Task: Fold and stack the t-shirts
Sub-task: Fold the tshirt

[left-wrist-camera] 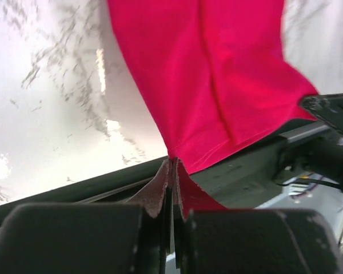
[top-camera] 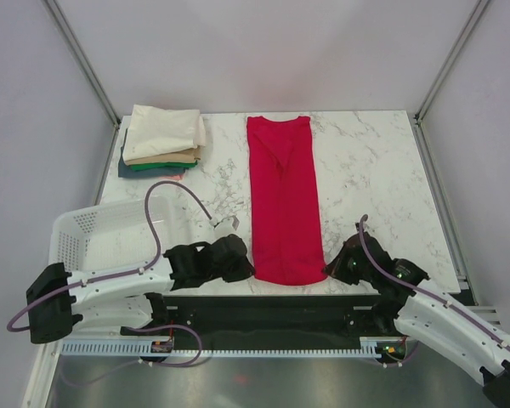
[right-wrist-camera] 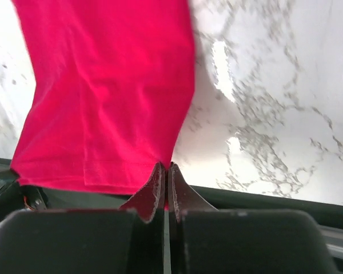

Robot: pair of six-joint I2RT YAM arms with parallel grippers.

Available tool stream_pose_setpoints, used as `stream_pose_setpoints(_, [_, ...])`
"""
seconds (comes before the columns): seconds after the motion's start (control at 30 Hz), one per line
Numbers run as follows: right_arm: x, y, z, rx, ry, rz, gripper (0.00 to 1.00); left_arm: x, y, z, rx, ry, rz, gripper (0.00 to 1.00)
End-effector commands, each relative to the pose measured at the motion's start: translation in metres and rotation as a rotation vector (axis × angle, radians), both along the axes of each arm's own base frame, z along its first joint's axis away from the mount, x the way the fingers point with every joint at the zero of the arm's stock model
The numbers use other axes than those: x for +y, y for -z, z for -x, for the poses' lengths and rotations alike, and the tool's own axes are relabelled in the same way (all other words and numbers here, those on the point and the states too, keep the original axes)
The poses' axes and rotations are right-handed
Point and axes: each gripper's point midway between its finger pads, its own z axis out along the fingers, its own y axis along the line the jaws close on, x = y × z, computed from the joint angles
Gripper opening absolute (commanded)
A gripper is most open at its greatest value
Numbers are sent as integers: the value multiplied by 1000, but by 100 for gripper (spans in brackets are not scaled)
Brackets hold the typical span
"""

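A crimson-red t-shirt lies folded into a long narrow strip down the middle of the marble table, collar at the far end. My left gripper is shut on the shirt's near left hem corner. My right gripper is shut on the near right hem corner. The hem hangs just over the table's near edge in both wrist views. A stack of folded t-shirts, cream on top with tan, green and dark blue below, sits at the far left.
A white perforated plastic basket stands at the near left, beside my left arm. The table's dark near edge runs below the hem. Metal frame posts stand at the far corners.
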Motion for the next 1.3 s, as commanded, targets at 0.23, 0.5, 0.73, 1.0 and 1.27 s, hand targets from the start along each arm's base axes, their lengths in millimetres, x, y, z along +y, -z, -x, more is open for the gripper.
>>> stream_pose_setpoints(0.23, [9, -76, -78, -208, 53, 146, 0, 17, -61, -62, -134, -39, -6, 2])
stream_pose_setpoints(0.5, [11, -111, -171, -274, 60, 239, 0, 21, -81, -145, -188, -33, -3, 2])
stream_pose_setpoints(0.73, [10, -95, -235, -228, 52, 262, 0, 8, -78, -221, -207, -3, -51, 2])
stream_pose_setpoints(1.0, [1, -86, -282, -211, 64, 260, 0, -3, -69, -290, -189, 59, -39, 2])
stream_pose_setpoints(1.27, [-4, -56, -311, -167, 49, 243, 0, 5, -46, -319, -142, 33, -50, 2])
